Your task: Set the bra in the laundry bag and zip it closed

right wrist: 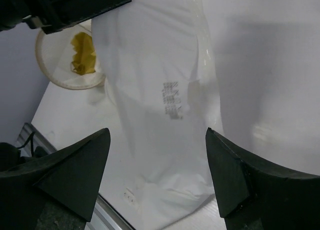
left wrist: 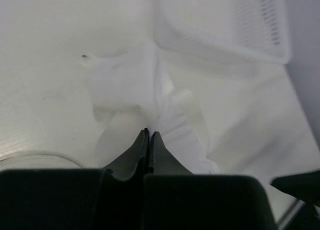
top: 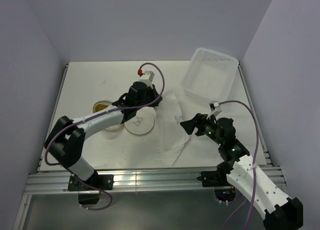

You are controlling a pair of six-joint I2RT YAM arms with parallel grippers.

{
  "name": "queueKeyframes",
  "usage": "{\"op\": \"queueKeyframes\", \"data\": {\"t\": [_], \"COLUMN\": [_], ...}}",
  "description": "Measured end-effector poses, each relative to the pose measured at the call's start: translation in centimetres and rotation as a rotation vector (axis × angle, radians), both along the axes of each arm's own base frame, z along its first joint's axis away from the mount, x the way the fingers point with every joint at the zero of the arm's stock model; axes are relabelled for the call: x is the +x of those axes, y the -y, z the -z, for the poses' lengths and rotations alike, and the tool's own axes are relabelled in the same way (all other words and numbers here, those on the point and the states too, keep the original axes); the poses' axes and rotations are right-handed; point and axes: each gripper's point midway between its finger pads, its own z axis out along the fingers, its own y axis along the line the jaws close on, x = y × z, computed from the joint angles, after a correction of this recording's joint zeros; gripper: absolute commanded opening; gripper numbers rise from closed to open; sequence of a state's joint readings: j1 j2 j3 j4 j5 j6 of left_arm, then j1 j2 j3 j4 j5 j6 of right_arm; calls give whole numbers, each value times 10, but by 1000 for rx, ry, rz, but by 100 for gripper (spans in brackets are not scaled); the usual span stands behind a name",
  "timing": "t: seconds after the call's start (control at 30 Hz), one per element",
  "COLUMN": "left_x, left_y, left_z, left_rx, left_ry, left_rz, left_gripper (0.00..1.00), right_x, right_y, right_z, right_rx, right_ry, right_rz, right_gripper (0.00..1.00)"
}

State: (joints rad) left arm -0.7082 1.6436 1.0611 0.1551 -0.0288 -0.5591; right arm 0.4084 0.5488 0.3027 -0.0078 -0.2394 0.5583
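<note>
A thin crumpled white bag is spread on the table's middle, with a grey printed patch in the right wrist view (right wrist: 171, 100). The round mesh laundry bag (top: 139, 124) lies left of it, its face with the black mark up. A second hoop (top: 106, 112) shows something mustard-yellow inside (right wrist: 80, 52). My left gripper (top: 152, 101) is shut at the white bag's left edge, and the cloth (left wrist: 125, 85) rises in a ridge to its tips (left wrist: 150, 132). My right gripper (top: 192, 124) is open and empty above the white bag's right part (right wrist: 157, 135).
A white rectangular plastic tray (top: 210, 72) stands at the back right, just beyond the white bag; it also shows in the left wrist view (left wrist: 225, 25). The left arm (right wrist: 75, 5) crosses the top of the right wrist view. The table's metal front rail (top: 150, 177) lies near the white bag's lower end.
</note>
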Motion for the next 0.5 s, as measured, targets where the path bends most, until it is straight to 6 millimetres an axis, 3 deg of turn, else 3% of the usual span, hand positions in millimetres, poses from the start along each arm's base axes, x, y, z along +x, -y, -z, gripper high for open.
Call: {"op": "queueKeyframes", "data": {"t": [0.1,0.23,0.37,0.5], "left_x": [-18,-46,-74,-98], "left_y": [4,8,4,-1], "left_z": [-57,-111,-136,-158], "left_rx": [-86,-148,-165,-184], "left_ry": [76,141,151,155], "left_rz": [61,158,246,316], "left_gripper": [0,0,0,0], "right_x": [1,2,1,-1], "right_y": [-7,-16,-24,-35], "right_z": [-27,-88,-163,-209], "right_rx": [7,-10,-35,-49], "right_ry": [74,243,443,570], "right_rz": [-49,-137,-211,-295], "right_gripper": [87,88,89,89]}}
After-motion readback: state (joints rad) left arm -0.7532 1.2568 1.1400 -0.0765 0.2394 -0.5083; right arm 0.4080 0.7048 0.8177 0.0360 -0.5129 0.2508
